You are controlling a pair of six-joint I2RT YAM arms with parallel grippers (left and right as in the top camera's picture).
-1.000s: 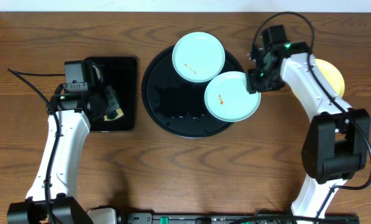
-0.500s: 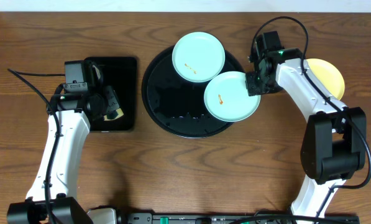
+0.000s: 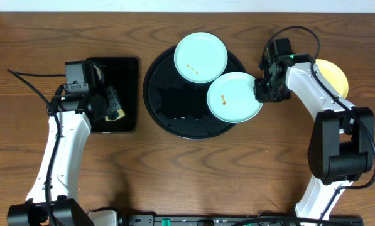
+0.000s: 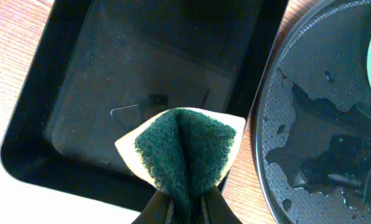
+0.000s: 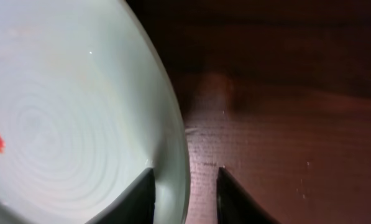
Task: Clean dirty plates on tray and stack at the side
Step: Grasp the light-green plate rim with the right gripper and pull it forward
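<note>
The round black tray (image 3: pixel 168 107) holds two light blue plates, one at the back (image 3: pixel 200 57) and one at the front right (image 3: pixel 234 96), each with an orange smudge. My right gripper (image 3: pixel 263 88) is at the right rim of the front plate (image 5: pixel 67 93). In the right wrist view its jaws (image 5: pixel 185 177) straddle that rim. One finger lies over the plate, and a strip of wood shows between the rim and the other finger. A pale yellow plate (image 3: pixel 336 76) lies on the table behind the right arm. My left gripper (image 4: pixel 186 202) is shut on a green and yellow sponge (image 4: pixel 185 146).
A rectangular black tray (image 3: pixel 121 75) sits left of the round tray, under the sponge (image 3: pixel 115 112). The round tray's floor (image 4: pixel 322 124) is wet with patches of water. A black power strip runs along the front.
My right gripper has shifted slightly right and toward the front along the plate's edge, and its jaws have narrowed around the rim. The left arm and sponge have not moved.
</note>
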